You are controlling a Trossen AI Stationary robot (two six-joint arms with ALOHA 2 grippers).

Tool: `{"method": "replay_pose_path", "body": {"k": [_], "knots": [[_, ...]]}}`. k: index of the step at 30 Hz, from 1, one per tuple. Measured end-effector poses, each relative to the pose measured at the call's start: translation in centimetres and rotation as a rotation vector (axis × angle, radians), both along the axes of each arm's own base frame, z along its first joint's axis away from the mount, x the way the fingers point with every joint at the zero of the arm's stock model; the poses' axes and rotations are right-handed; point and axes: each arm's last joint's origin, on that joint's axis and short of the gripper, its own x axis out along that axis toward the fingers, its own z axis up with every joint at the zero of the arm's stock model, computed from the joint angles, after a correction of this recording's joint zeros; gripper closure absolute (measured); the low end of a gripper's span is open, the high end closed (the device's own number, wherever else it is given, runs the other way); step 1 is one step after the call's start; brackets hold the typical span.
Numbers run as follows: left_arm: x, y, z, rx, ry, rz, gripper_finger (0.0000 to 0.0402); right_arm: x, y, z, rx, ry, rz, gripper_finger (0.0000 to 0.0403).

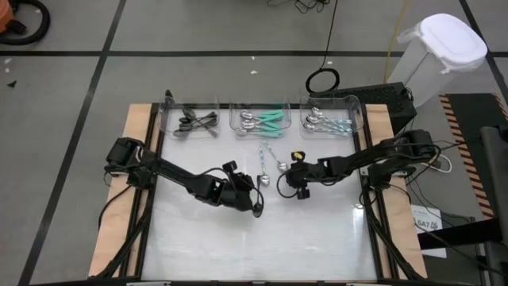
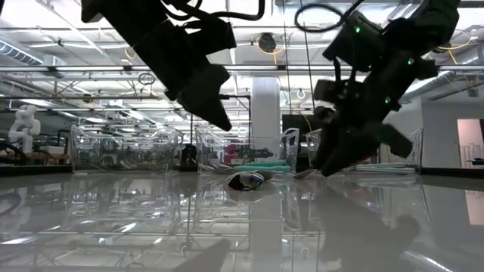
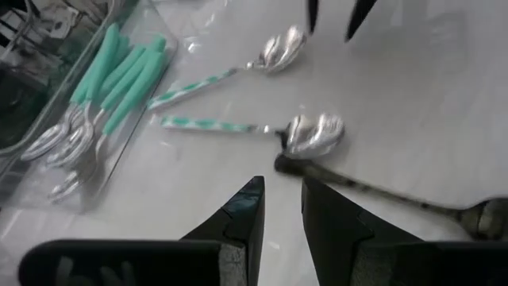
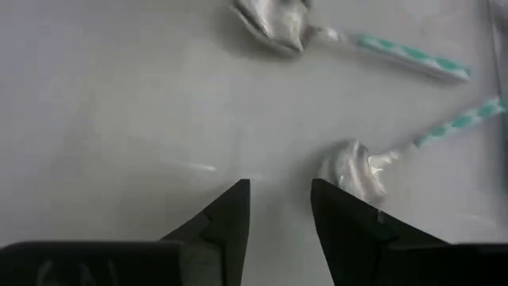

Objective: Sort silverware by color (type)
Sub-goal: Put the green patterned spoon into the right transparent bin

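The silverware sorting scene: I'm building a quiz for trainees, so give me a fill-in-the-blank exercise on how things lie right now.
1. The middle bin holds spoons with solid ____ handles.
2. The number of clear bins along the table's far edge is ____.
3. The dark utensils lie in the ____ bin as seen from above.
4. Two striped-handled spoons lie loose on the table, between the left gripper and the ____ gripper.

Missing words: teal; three; left; right

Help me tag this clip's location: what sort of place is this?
Probably a robotics lab or workshop: a large open hall with ceiling trusses, a white humanoid robot in the background, and taped floor lines around the work table.
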Motion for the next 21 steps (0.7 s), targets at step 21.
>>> {"method": "replay_pose_path", "body": {"k": [21], "knots": [[0.24,0.83,0.02,0.001,0.007,0.007,0.0314,0.68,-0.56,-0.46,-0.267,0.000,-0.010,0.0273]]}}
